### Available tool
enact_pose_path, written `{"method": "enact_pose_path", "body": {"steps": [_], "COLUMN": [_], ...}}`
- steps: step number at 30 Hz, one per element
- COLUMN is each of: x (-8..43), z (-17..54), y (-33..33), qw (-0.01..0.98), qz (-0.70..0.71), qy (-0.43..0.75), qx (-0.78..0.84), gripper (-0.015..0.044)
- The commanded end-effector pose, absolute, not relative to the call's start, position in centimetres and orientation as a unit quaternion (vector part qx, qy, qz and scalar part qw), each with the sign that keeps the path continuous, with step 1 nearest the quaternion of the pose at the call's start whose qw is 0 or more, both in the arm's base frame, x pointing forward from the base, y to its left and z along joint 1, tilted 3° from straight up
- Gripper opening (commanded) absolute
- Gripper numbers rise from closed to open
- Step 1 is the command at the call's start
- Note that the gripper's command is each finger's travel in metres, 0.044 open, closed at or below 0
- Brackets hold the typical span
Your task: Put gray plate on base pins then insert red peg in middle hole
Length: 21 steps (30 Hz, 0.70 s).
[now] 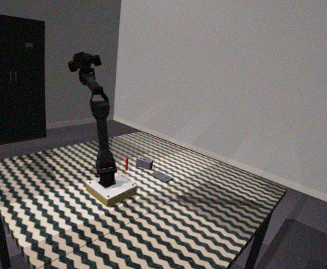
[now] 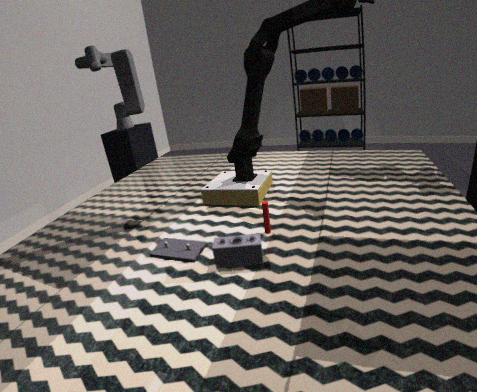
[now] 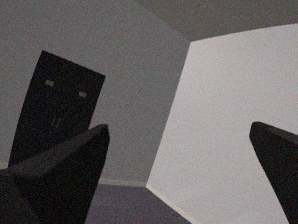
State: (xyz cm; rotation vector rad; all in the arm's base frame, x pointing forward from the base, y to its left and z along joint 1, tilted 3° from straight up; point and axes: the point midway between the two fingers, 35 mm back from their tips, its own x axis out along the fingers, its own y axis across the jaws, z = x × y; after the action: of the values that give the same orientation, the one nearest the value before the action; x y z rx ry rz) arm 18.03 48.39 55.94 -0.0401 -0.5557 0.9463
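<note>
The gray plate [image 1: 144, 164] [image 2: 238, 255] is a thick block with three holes in its top face. It sits on the table beside the base, not on its pins. The gray base [image 1: 162, 178] [image 2: 177, 253] lies flat, its two small pale pins bare and pointing up. The red peg [image 1: 127, 163] [image 2: 266, 217] stands upright on the table, near the plate on the robot's side. My gripper [image 3: 181, 131] is open, with nothing between its fingers in the wrist view. It is raised high above the table, far from all three parts. The exterior view cuts off the end of the arm.
The arm's white and yellow mounting block [image 1: 111, 194] [image 2: 231, 196] stands close behind the peg. A small dark shadow [image 2: 133, 224] lies on the table beyond the base. A black cabinet [image 1: 15, 79] [image 3: 60, 107], a shelf rack and another robot arm stand off the table.
</note>
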Motion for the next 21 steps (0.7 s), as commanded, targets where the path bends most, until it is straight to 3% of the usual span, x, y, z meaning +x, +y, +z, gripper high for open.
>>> {"method": "enact_pose_path", "body": {"steps": [1, 12, 21], "x": [18.0, 26.1, 35.0], "z": [55.9, 49.9, 39.1], "y": [48.4, 47.3, 43.3], "qw": [0.853, 0.893, 0.923], "qz": [0.450, 0.430, 0.369], "qy": [-0.264, -0.135, 0.104], "qx": [-0.019, -0.015, 0.043], "gripper": [0.0426, 0.0440, 0.0440]}}
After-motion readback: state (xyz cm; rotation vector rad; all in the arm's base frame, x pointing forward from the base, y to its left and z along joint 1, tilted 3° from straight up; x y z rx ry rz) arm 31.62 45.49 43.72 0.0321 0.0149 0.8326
